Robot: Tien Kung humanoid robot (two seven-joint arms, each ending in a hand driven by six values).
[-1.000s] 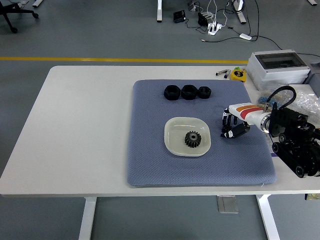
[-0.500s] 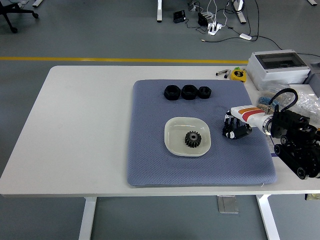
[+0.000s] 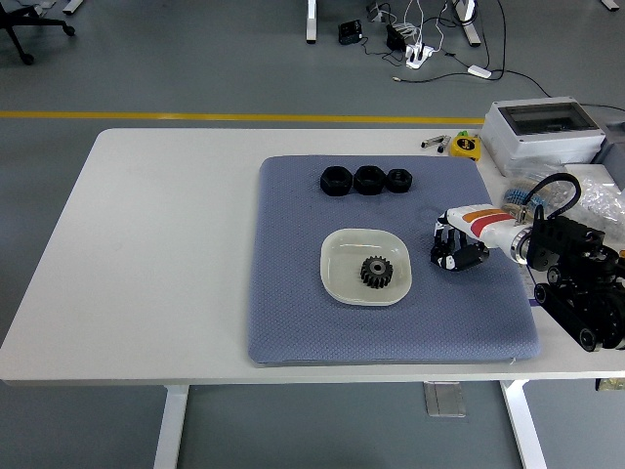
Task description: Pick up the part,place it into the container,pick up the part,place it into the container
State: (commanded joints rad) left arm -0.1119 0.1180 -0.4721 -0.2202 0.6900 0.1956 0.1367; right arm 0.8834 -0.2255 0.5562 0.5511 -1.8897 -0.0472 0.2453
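Gear (image 3: 375,272) already in bowl (image 3: 337,278) | three black nuts (image 3: 367,180) left on mat (image 3: 293,313) | right hand (image 3: 459,249) beside bowl; curled, holding nothing seen

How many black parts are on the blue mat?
4. Three sit in a row at the mat's far edge: left part, middle part, right part. A gear lies in the white dish.
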